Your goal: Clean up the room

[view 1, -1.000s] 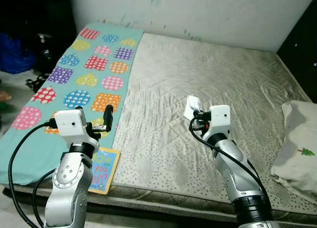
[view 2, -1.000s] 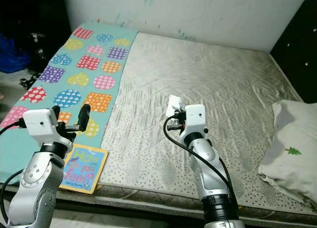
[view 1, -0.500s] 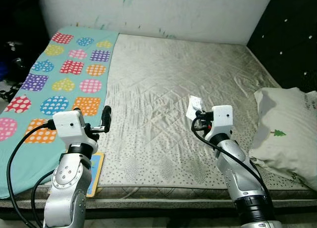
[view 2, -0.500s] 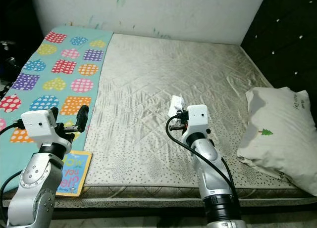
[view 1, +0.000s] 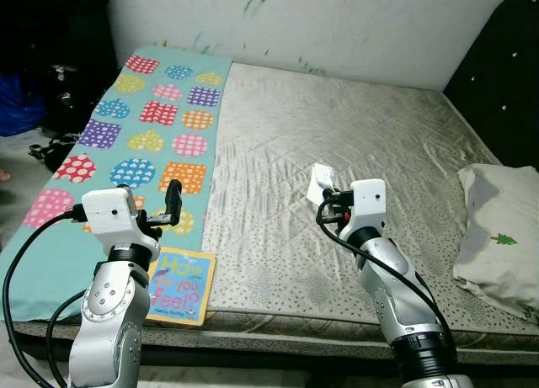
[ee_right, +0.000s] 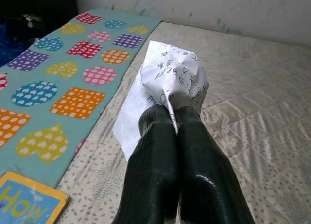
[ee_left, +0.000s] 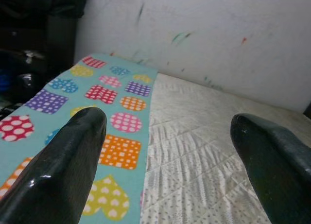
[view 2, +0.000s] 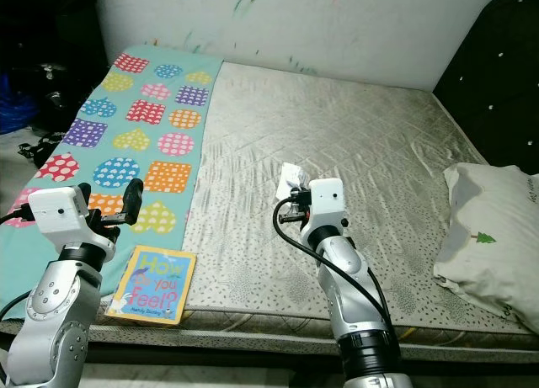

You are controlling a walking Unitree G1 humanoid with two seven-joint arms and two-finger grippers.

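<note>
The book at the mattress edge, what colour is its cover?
The book is light blue with a yellow border, clearest in the right eye view.

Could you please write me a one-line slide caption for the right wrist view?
Right gripper pinching a crumpled printed paper above the mattress, patterned blanket alongside.

Book (view 1: 178,284) cover reads "How do you feel?"; print on crumpled paper (ee_right: 171,80) is illegible
</note>
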